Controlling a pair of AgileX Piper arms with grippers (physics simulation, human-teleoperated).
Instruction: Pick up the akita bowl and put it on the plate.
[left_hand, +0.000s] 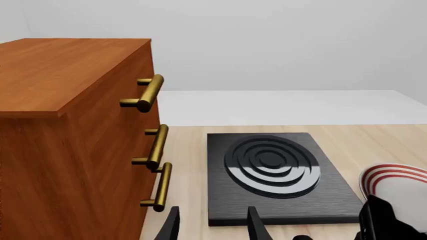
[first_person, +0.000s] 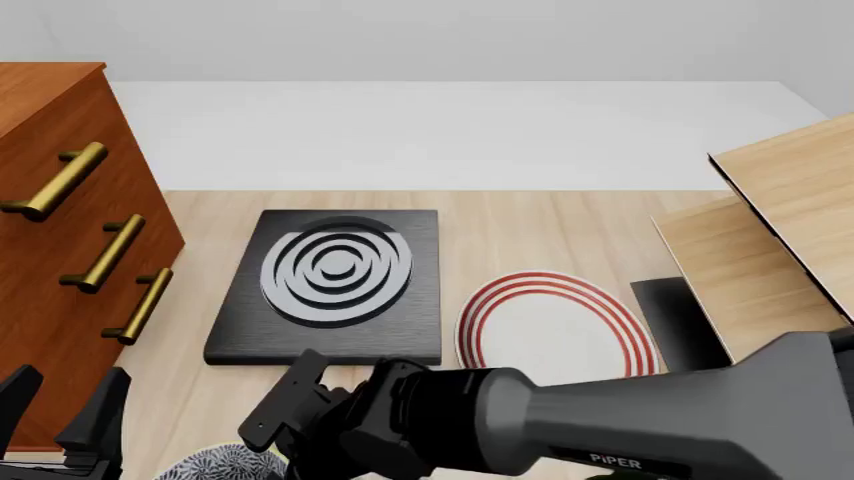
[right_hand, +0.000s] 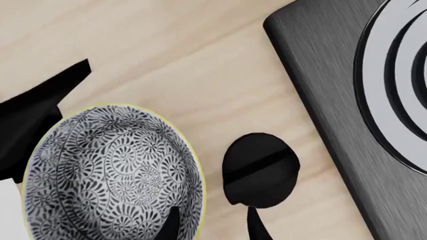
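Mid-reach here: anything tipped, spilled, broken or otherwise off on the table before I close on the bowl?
Nothing stands out. The akita bowl sits upright on the table, empty and intact. The plate lies flat and bare beside the black slab, which sits square. The right gripper is open, with one finger over the bowl's rim.

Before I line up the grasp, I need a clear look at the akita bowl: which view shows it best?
The right wrist view: the akita bowl takes up its lower left, patterned interior and yellowish rim plain. The front view catches only a sliver of it at the bottom edge, under the right arm. The left wrist view misses it.
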